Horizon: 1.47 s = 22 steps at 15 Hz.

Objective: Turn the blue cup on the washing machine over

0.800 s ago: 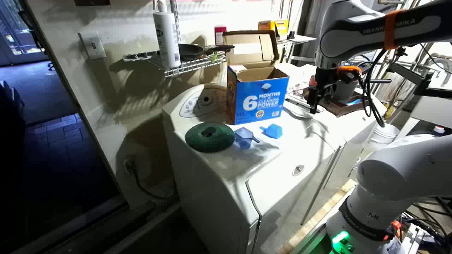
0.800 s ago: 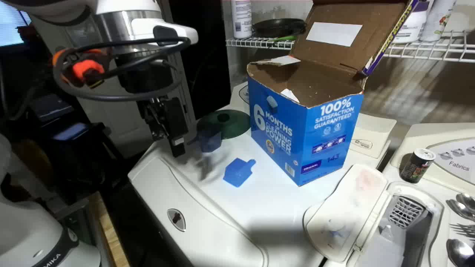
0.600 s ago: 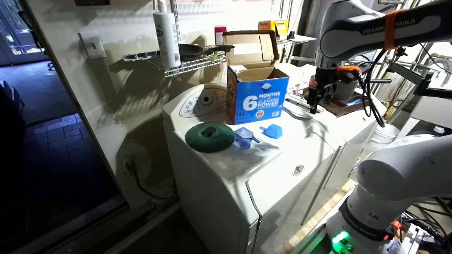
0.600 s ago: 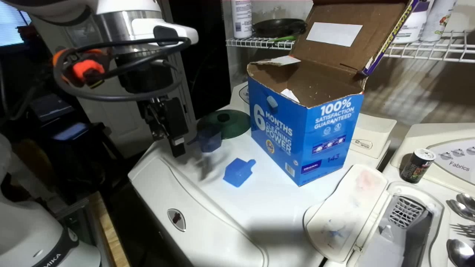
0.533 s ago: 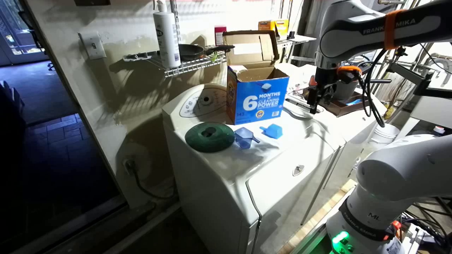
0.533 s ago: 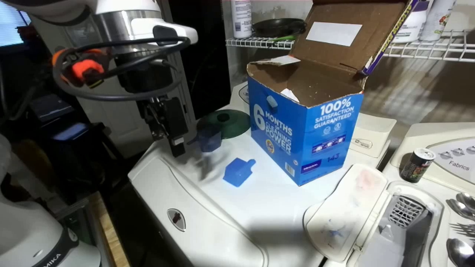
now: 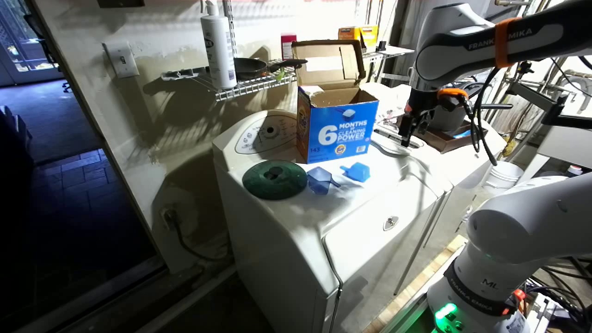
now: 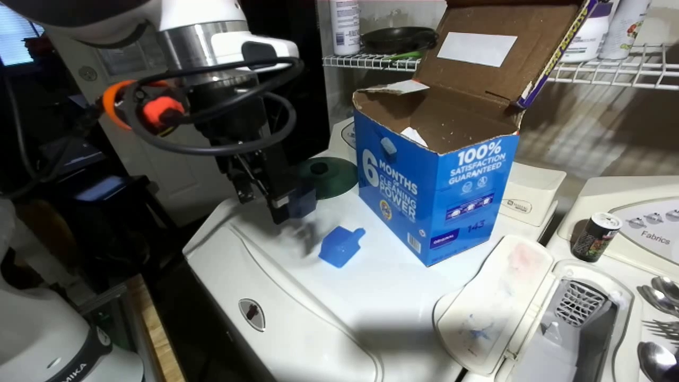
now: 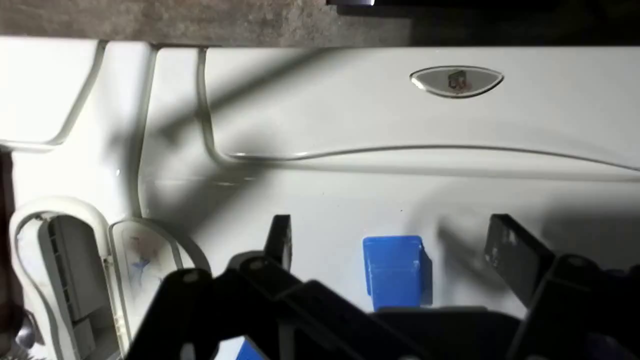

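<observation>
The bright blue cup (image 7: 357, 172) sits on the washing machine (image 7: 296, 222) in front of the big cardboard box. Its short handle points back toward the box, and no open mouth of it shows. In the wrist view the blue cup (image 9: 394, 272) appears centred between the fingers, its lower part hidden by the gripper body. My gripper (image 9: 395, 245) is open, its fingers wide apart and nothing held. In both exterior views the gripper (image 8: 278, 211) hangs above the washing machine, apart from the cup.
A darker see-through blue scoop (image 7: 319, 178) stands against the dark green disc (image 7: 273, 182). The blue-and-white box (image 8: 435, 191) rises close behind the cup, its flap up. An open white container (image 8: 498, 305), a can (image 8: 597, 237) and several spoons lie farther along. A wire shelf (image 8: 371, 62) runs behind.
The arm has shifted: in an exterior view the gripper has moved right and closer to the bright blue cup. The hand tilts slightly more. Cup, box and disc stand where they were.
</observation>
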### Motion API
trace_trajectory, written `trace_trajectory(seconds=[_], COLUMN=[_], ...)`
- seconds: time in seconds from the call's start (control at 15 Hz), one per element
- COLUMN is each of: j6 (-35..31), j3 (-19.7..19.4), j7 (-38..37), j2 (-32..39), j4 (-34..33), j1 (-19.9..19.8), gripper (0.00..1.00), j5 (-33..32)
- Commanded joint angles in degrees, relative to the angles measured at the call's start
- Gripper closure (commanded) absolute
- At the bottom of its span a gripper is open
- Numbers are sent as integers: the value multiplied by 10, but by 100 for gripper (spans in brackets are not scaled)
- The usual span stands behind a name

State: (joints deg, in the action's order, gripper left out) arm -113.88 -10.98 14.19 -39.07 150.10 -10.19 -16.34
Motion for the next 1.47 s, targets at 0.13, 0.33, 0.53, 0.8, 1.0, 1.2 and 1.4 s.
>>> trace_trajectory(seconds=[0.13, 0.33, 0.53, 0.8, 1.0, 1.2, 1.4], j6=[-199, -291, -325, -284, -235, -186, -167], j3=[-47, -75, -112, -175, -157, -137, -114], j7=[105, 166, 242, 378, 437, 444, 421], j2=[105, 170, 220, 257, 290, 328, 368], j4=[-18, -25, -31, -51, -74, -99, -120], j1=[14, 31, 72, 147, 124, 94, 64], gripper=[0, 0, 0, 0, 0, 0, 0], j5=[-49, -11, 76, 263, 369, 407, 399])
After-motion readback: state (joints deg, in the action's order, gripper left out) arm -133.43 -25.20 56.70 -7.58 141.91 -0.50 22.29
